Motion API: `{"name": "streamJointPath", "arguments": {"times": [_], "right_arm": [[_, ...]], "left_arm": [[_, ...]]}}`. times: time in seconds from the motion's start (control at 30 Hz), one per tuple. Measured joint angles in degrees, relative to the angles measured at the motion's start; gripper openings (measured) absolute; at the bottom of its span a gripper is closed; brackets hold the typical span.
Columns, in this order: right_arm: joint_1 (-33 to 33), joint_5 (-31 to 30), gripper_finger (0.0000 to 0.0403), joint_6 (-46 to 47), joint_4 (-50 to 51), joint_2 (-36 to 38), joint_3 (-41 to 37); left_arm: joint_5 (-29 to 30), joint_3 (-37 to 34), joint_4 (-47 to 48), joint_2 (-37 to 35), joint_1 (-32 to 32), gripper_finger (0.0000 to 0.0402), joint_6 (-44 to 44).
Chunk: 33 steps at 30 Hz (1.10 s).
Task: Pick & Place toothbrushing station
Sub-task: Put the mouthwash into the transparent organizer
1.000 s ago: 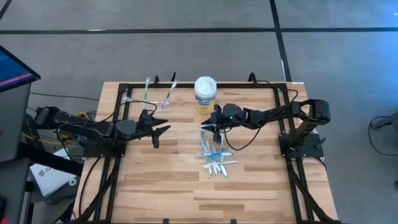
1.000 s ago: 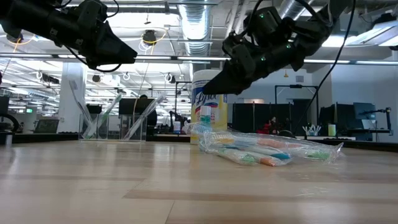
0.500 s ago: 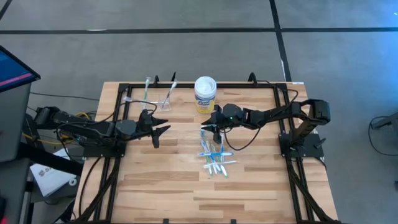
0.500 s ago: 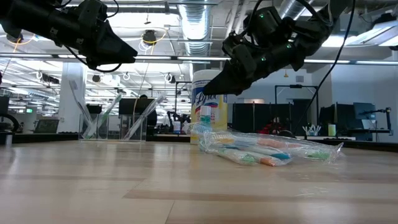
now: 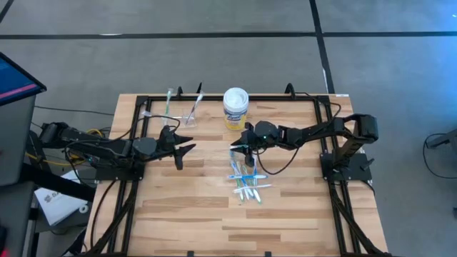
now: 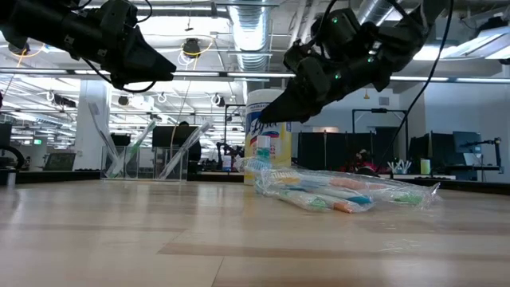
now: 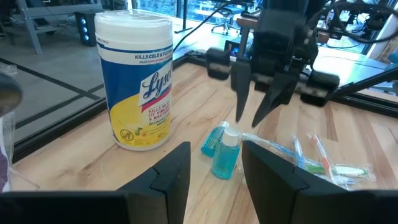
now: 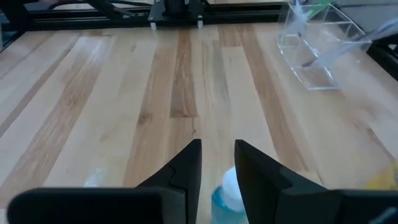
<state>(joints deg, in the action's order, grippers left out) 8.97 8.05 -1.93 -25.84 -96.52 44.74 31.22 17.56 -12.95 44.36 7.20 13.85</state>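
On the table's left side the left gripper hovers above bare wood, its fingers apart with nothing between them. Toward the far edge, just beyond it, stands a clear plastic holder with a couple of toothbrushes leaning out of it; in the low view the same holder sits well behind the raised left arm.

Near the far edge at the middle stands a yellow-labelled wipes tub with a white lid. Close to it on the near side, a small teal bottle with a white cap stands upright on the wood, and a second teal piece lies beside it.

The right gripper hangs directly over that bottle, pointing mostly sideways and somewhat down, its fingers parted above the cap without touching it, as far as the left wrist view shows. In the right wrist view the cap shows between the two dark fingers.

Nearer the table's front from the bottle lies a loose pile of wrapped toothbrushes in white, blue and green.
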Motion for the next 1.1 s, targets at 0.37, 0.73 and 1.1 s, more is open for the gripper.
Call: {"name": "streamJointPath", "arguments": {"times": [0.37,0.73,1.1], "right_arm": [[0.16,1.07,0.0113,-1.45,-3.71,-1.97,0.68],[1.01,-1.15,0.0176,-1.05,-1.04,-2.20,0.47],[0.99,-2.07,0.0163,-1.05,0.71,-2.20,0.47]], "left_arm": [[-0.02,0.00,-0.12,-0.02,0.00,0.0140,-0.02],[-0.02,0.00,-0.13,0.00,0.00,0.0140,-0.02],[-0.02,0.00,-0.13,0.00,0.00,0.0140,-0.02]]}}
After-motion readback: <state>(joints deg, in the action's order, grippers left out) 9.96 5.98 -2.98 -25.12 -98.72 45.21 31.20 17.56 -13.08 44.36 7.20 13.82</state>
